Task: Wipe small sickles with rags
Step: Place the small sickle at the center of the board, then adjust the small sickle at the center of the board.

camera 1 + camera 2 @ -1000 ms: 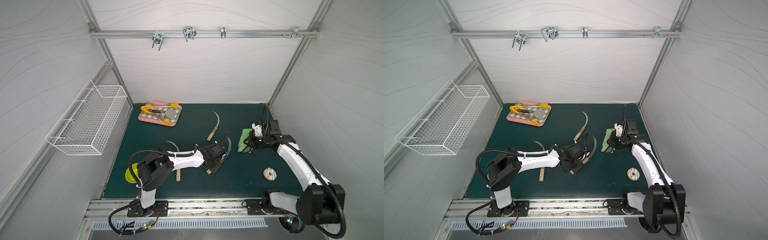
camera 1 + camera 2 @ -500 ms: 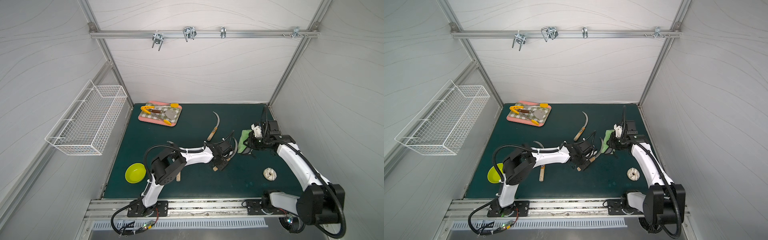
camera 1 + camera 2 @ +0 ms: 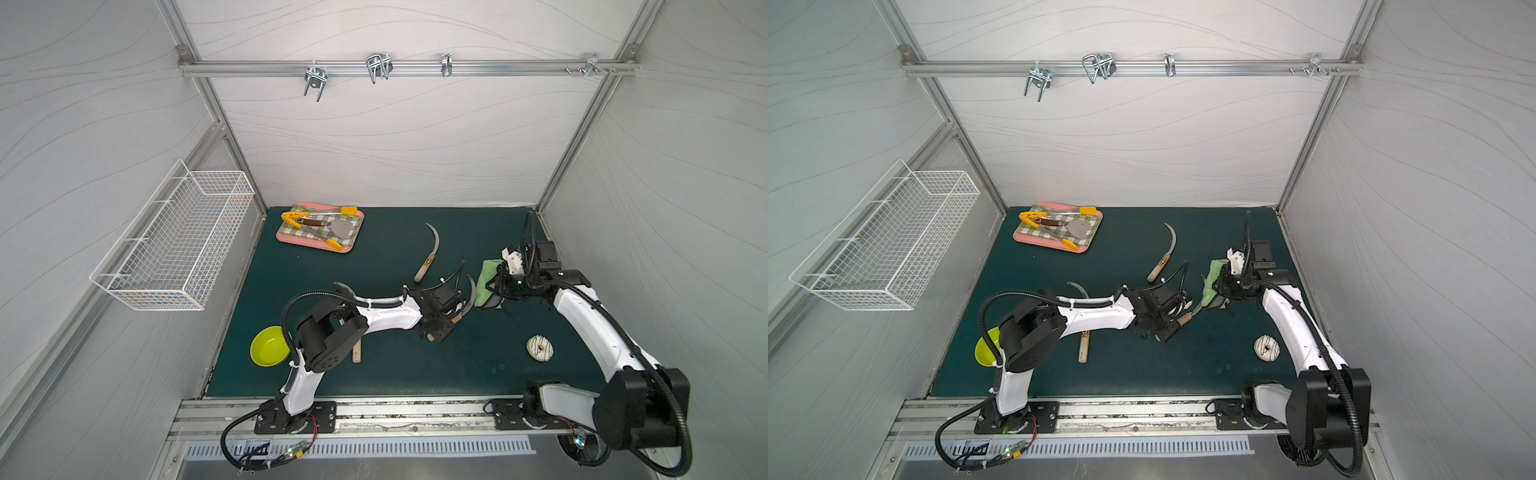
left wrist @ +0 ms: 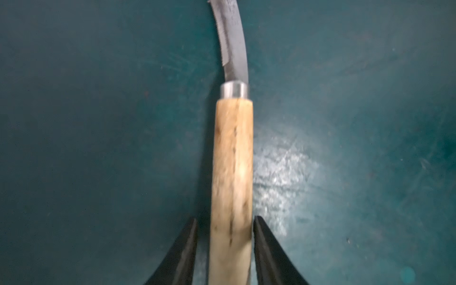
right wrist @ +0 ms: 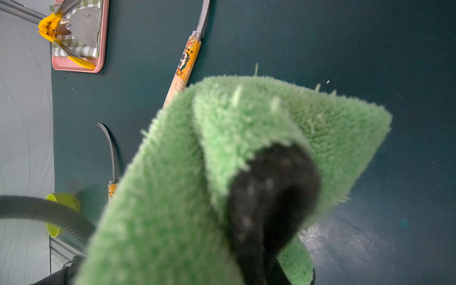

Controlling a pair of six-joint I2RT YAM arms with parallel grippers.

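Sickle [image 4: 232, 160] serrations show only in the left wrist view.

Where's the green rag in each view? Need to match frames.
In both top views: green rag, right of centre.
Left wrist: not in it.
Right wrist: fills the middle.
Shared landmark: pink tray, back left in both top views, also in the right wrist view; not in left wrist.
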